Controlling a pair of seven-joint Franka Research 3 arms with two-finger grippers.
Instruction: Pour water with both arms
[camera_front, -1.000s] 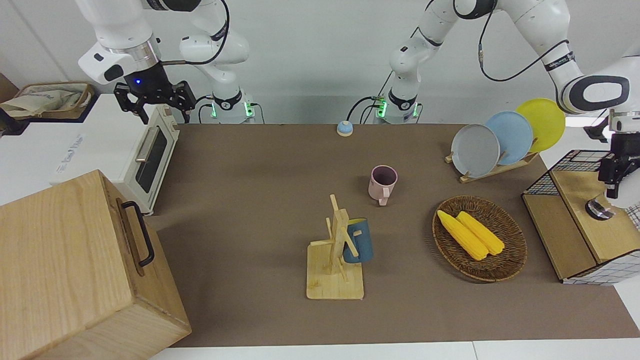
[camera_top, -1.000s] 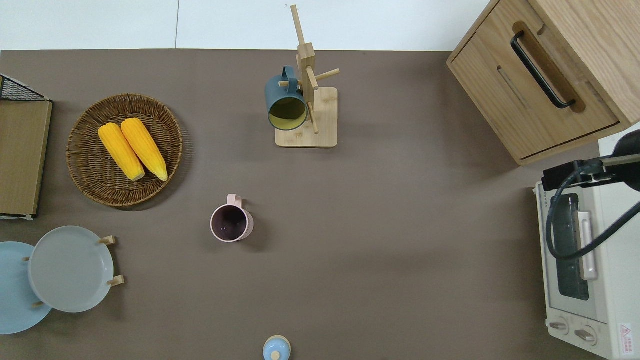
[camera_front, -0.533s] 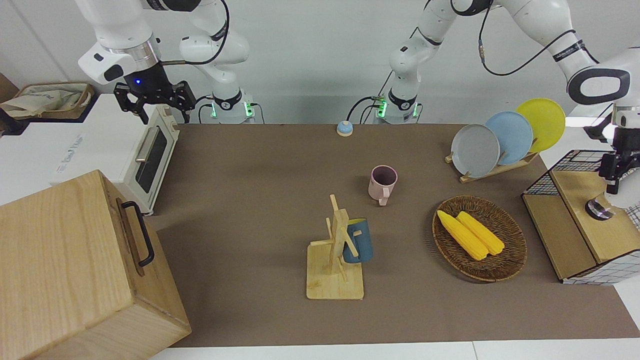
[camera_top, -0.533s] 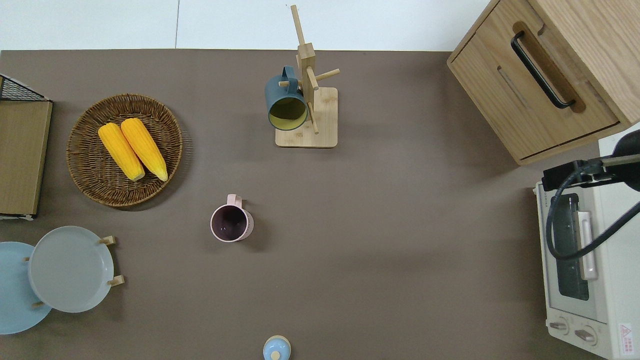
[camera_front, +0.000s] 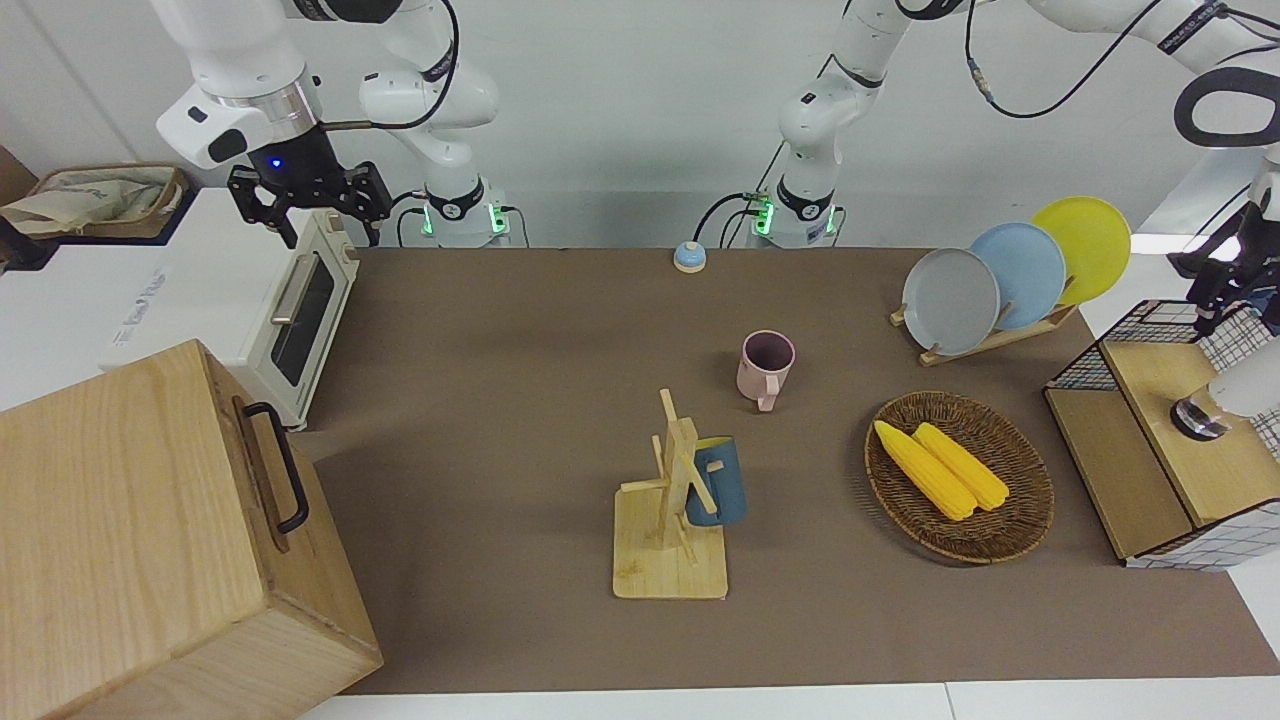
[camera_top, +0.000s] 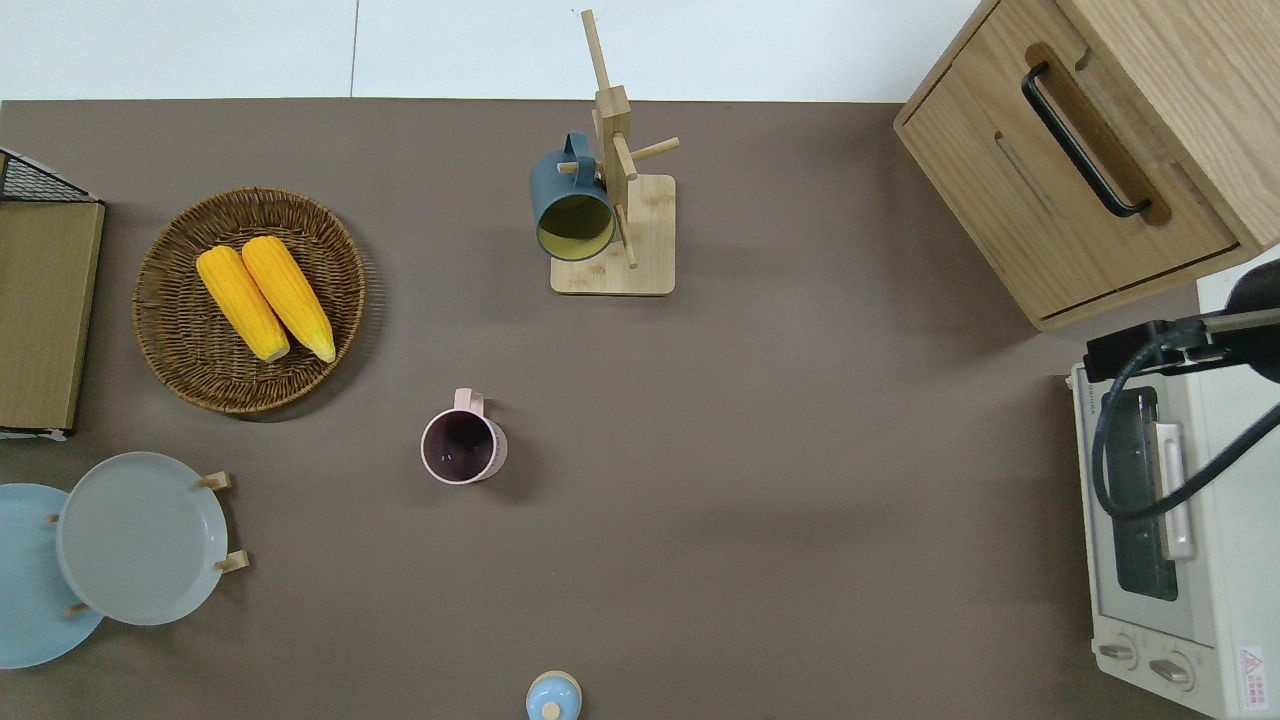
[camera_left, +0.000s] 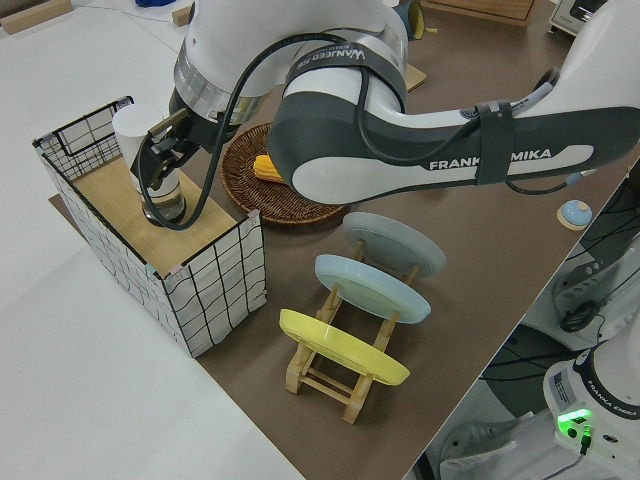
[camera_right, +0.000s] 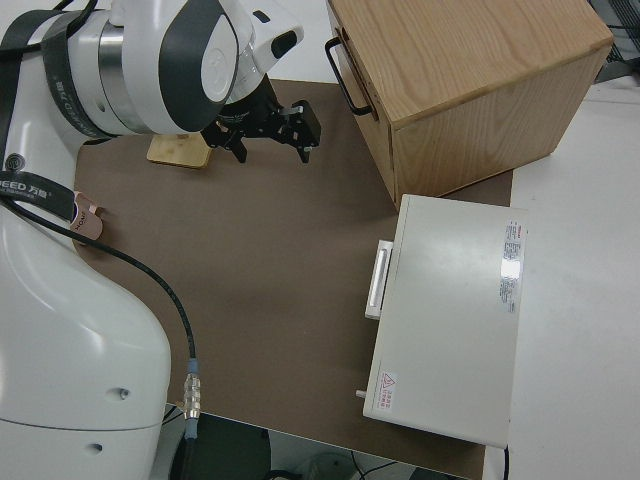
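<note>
Left gripper (camera_left: 160, 172) is hanging right at the white bottle (camera_left: 133, 128) inside the wire basket (camera_left: 215, 290). From the side view it's overlapping the bottle's middle, but I honestly can't tell whether it's touching it; it's spread wide open.

What I'm worrying about from here:
- The bottle is standing tall and narrow on the wooden shelf of that basket. If the gripper is coming in off-centre, it's probably going to nudge the bottle over instead of catching it.
- The wire walls are sitting close around the bottle, so the wrist could be clipping the rim on its way in or out.
- If there's water in it, a tilted lift is likely going to be spilling before the bottle gets anywhere near the pink cup (camera_front: 766, 366).
- The plate rack (camera_left: 345, 375) and the corn basket (camera_front: 1010, 520) are lying between the wire basket and the cup, so a low carry is risking a bump.

As for the arms: both are looking big, glossy and white, with black cables looping along them and black grippers on the ends. The left arm (camera_left: 400, 150) is stretching out to its own end of the table, bending down over the basket. The right arm (camera_front: 240, 60) is sitting parked, its gripper (camera_front: 305, 210) showing jaws spread wide with nothing between them.

The cup is standing upright mid-table, looking empty.
</note>
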